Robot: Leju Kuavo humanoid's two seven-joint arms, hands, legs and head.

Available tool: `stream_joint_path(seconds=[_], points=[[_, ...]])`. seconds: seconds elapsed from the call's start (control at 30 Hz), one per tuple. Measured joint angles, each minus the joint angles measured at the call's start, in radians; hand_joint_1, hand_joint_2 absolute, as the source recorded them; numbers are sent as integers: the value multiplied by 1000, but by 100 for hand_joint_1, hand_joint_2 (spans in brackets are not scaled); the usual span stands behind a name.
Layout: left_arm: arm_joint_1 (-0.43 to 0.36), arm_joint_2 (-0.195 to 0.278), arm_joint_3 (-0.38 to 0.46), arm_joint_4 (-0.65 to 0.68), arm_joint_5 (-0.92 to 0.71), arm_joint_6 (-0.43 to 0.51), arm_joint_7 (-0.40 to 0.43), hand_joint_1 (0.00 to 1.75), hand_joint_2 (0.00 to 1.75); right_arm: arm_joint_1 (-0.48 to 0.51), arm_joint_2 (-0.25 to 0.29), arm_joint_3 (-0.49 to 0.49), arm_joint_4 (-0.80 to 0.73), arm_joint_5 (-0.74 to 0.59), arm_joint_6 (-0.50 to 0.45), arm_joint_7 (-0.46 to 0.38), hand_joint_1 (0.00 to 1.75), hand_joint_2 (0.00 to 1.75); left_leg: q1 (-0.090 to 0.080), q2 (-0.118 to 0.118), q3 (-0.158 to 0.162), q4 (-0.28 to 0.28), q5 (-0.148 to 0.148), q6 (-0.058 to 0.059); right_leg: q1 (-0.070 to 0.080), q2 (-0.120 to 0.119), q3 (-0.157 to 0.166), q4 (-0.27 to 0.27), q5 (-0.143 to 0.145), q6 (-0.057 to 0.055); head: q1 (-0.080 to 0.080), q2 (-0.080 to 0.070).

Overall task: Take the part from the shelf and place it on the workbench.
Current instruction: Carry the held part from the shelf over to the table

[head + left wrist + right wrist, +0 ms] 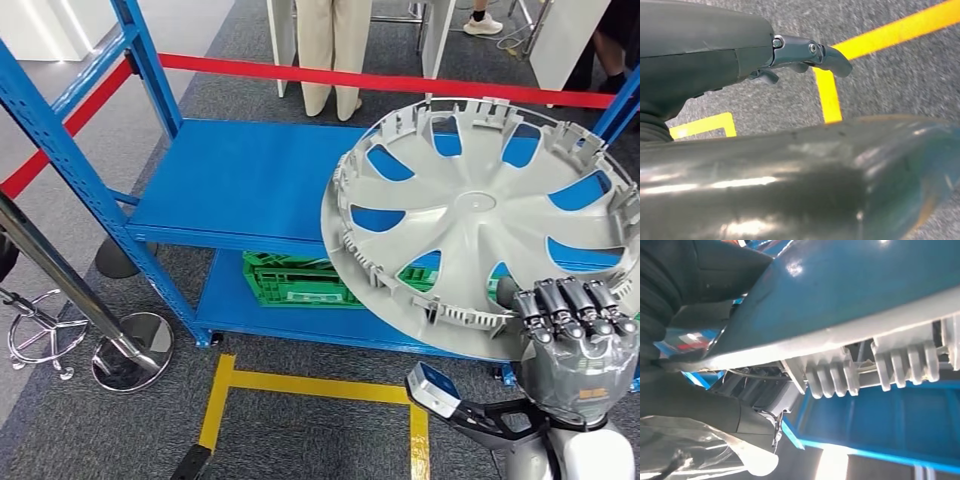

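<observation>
The part is a large grey wheel cover (475,215) with spoke openings and clips around its rim. It lies over the right half of the blue shelf's upper board (241,180), with its near edge out past the shelf front. My right hand (577,335) grips that near rim from below, fingers curled over the edge. In the right wrist view the cover's rim (851,335) and its ribbed clips (832,377) run close above my right hand (753,395). My left hand (734,55) hangs over the grey floor, fingers stretched out and holding nothing.
A green crate (294,280) lies on the lower shelf board. Red barrier tape (377,80) runs behind the shelf, with a person's legs (332,50) beyond it. A silver stanchion (132,350) and a stool base (34,335) stand at the left. Yellow floor tape (317,385) marks the carpet.
</observation>
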Motion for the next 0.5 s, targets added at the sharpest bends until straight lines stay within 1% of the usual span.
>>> stream_joint_path(seconds=[0.03,0.07,0.1,0.13,0.17,0.2,0.23,0.27,0.3,0.33,0.37,0.4,0.43,0.47,0.5], points=[[-1,0,-1,0,0,2,2,0,0,2,0,0,-1,0,0,0,175,175,3,2,-6,-9,13,5,1,2,-9,10,-19,5,2,0],[-1,0,-2,0,0,4,3,0,0,4,0,-1,-2,0,0,2,175,175,5,4,-14,-16,27,10,2,4,-23,42,-57,8,4,0],[-2,1,-3,0,1,6,4,0,0,6,0,-1,-2,0,0,4,175,175,3,5,-26,-16,37,14,3,5,-37,90,-102,10,5,0],[-2,0,-3,0,4,7,2,0,0,8,0,-2,-4,0,0,7,175,175,2,6,-39,-15,46,18,3,6,-53,153,-146,12,6,0],[-2,0,-4,0,8,7,1,0,0,12,0,-4,-8,0,0,10,175,175,1,7,-52,-13,56,19,3,6,-64,215,-177,14,6,0],[-2,-1,-4,0,12,7,-1,0,0,18,0,-6,-13,0,0,15,175,175,0,7,-65,-11,64,19,3,6,-66,256,-185,16,6,0],[-1,-3,-3,0,17,6,-2,0,0,26,0,-9,-19,0,0,22,175,175,-1,7,-78,-9,73,19,3,6,-57,273,-176,17,6,0],[-1,-4,-3,0,19,6,-2,0,0,33,0,-11,-27,0,0,30,175,175,-1,7,-89,-6,79,17,3,6,-37,262,-155,18,6,0],[0,-6,-3,0,20,5,-1,0,0,40,0,-13,-34,0,0,40,175,175,0,7,-98,-3,84,16,2,6,-8,228,-128,18,6,0],[1,-7,-3,0,20,5,1,0,0,46,0,-14,-41,0,0,50,175,175,0,7,-106,1,89,13,2,6,35,171,-106,18,7,0],[3,-9,-4,0,18,4,3,0,0,52,0,-15,-49,0,0,60,175,175,-2,6,-114,8,92,9,2,6,84,103,-99,17,7,0],[6,-11,-4,0,15,3,6,0,0,59,0,-16,-58,0,0,66,175,175,-3,6,-123,15,97,5,3,7,129,35,-101,14,6,0],[9,-13,-4,0,10,3,8,0,0,67,1,-17,-68,0,0,71,175,175,-5,6,-130,22,103,0,4,8,161,-17,-108,10,6,0],[12,-15,-4,0,6,3,9,0,0,76,1,-19,-77,0,0,74,175,175,-6,6,-136,26,110,-3,6,9,175,-43,-117,5,5,0],[16,-17,-5,0,3,4,10,0,0,85,2,-20,-87,0,0,77,175,175,-6,6,-140,28,119,-7,6,9,172,-49,-117,-2,5,0]])
